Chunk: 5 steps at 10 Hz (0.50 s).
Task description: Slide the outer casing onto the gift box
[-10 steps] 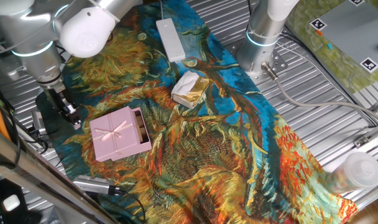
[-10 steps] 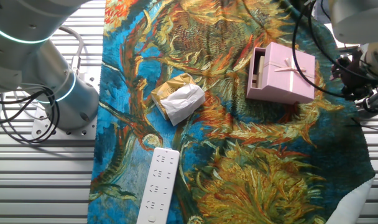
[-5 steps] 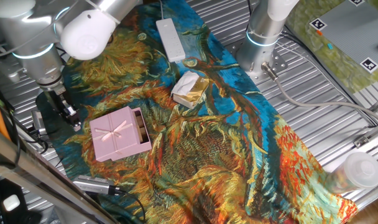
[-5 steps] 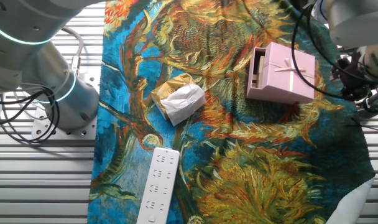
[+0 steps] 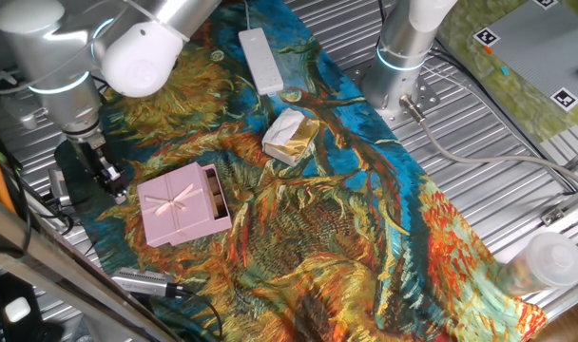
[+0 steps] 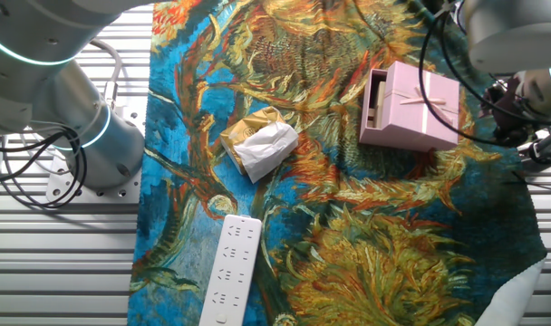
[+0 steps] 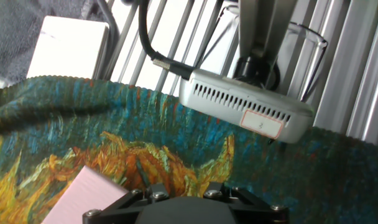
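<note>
The outer casing (image 5: 178, 205) is a pale-pink square sleeve with a ribbon bow, lying on the painted cloth. The gift box (image 5: 214, 190) sits mostly inside it, and its brown-tan end sticks out a little on the side facing away from the gripper. Both also show in the other fixed view, casing (image 6: 420, 109) and gift box end (image 6: 376, 96). My gripper (image 5: 106, 175) hangs low beside the casing's closed side, apart from it, and also shows in the other fixed view (image 6: 529, 136). In the hand view only a casing corner (image 7: 83, 198) shows, and the fingers are hidden.
A cream-and-gold wrapped lump (image 5: 291, 135) and a long white bar (image 5: 260, 59) lie farther up the cloth. A second arm's base (image 5: 403, 57) stands at the back. A grey device on a stand (image 7: 245, 111) sits off the cloth edge behind the gripper. A metal tool (image 5: 142, 281) lies near the front.
The arm's upper links have shifted slightly; the gripper has barely moved beside the casing. The casing and gift box have not moved.
</note>
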Motion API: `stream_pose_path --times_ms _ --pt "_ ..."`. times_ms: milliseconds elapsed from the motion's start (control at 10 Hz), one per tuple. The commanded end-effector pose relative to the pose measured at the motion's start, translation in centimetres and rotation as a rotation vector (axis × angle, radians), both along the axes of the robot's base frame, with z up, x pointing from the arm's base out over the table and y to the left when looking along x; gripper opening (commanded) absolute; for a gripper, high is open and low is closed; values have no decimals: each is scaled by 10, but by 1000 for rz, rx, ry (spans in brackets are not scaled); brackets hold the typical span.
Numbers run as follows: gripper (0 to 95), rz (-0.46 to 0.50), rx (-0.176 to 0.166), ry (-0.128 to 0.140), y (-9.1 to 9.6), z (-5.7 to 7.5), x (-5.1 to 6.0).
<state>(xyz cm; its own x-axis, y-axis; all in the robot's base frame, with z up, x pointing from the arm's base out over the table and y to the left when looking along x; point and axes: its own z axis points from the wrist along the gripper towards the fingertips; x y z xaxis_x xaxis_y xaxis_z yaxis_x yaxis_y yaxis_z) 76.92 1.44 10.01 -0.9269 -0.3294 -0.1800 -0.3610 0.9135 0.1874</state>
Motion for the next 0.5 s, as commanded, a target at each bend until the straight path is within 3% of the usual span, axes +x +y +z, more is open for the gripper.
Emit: stream_pose_path --times_ms 100,500 --pt "380 0 3 -3 0 -3 2" --pt "380 3 8 -9 1 -11 2"
